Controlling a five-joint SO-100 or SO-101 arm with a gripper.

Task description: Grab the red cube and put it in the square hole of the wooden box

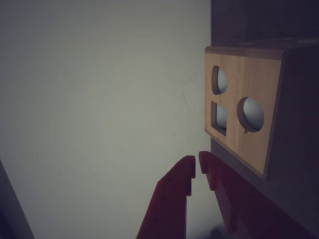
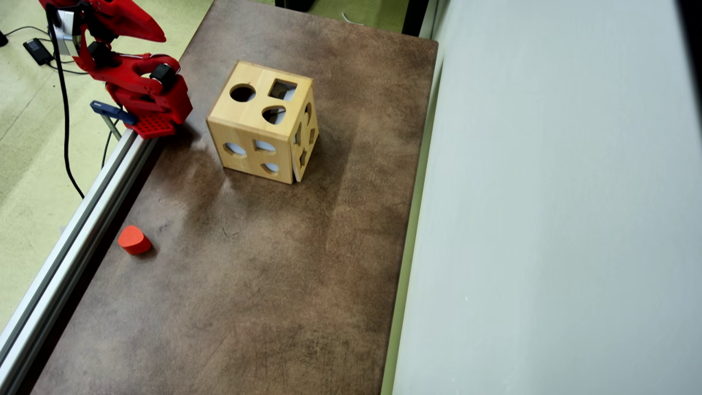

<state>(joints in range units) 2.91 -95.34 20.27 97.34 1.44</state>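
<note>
One wooden box (image 1: 249, 119), beside closed end effector (image 1: 197, 169)

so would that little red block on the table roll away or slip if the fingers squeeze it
The red block looks rigid and probably light. In the overhead view it rests on a flat face on the table, so it likely stays put. Its outline is rounded on one side, so a squeeze across that curve might slip; flatter sides seem safer.

My arm (image 2: 140, 88) is bright red plastic with black motor housings, a black cable trailing off it, and a gripper (image 1: 197, 169) with angular, stepped red fingers.
</note>
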